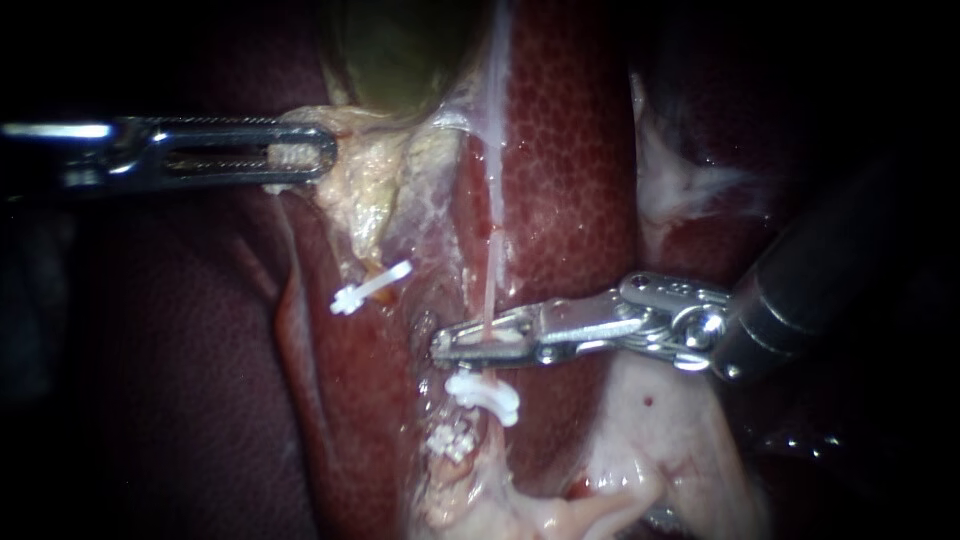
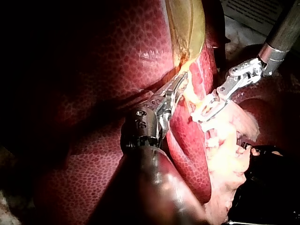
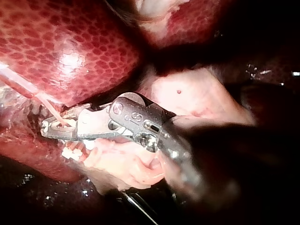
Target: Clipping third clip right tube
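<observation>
"Endoscope view: what is the right instrument's end effector [image 1: 442,348] doing?"
"Pressing together across the right tube [image 1: 491,265], pinching it just above a white clip [image 1: 485,393]. What looks like a second clip [image 1: 452,440] is sitting lower. No third is showing on this tube, so I am judging this mid-application."
"Tube's axis?"
"Running up-down, crossing the end effector squarely, heading toward the gallbladder [image 1: 400,50]. There the left instrument [image 1: 320,155] is gripping pale tissue [image 1: 365,190]."

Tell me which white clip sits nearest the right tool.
The clip just below the right tool, on the same thin tube. The lower clip is farther down, the left clip well aside.
</observation>
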Motion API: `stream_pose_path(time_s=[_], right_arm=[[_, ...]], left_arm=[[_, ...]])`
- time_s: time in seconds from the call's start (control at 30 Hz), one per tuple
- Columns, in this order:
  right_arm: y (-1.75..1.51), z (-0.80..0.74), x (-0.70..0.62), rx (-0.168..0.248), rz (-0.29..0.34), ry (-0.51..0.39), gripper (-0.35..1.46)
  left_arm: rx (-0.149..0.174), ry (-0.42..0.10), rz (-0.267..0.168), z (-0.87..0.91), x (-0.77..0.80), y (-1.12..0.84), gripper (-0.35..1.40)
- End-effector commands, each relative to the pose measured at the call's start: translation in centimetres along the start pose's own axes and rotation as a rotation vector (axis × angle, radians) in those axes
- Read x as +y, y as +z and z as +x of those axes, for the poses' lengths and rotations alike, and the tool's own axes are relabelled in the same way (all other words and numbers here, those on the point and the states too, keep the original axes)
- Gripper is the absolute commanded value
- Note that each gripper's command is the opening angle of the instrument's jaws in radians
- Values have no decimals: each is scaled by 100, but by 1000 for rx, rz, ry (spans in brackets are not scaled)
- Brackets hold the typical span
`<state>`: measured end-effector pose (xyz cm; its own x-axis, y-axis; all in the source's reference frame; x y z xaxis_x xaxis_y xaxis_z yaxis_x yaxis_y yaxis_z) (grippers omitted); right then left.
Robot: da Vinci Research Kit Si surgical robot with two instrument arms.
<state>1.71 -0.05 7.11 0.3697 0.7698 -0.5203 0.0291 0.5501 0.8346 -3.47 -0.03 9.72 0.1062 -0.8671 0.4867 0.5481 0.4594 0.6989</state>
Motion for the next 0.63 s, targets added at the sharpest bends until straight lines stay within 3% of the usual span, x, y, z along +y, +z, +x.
stream_pose_path(time_s=[0.03,0.63], right_arm=[[0,1,0,0,1,-2,-35],[-2,0,0,-1,2,10,-35]], left_arm=[[0,0,0,0,0,0,-35],[0,0,0,0,0,0,-35]])
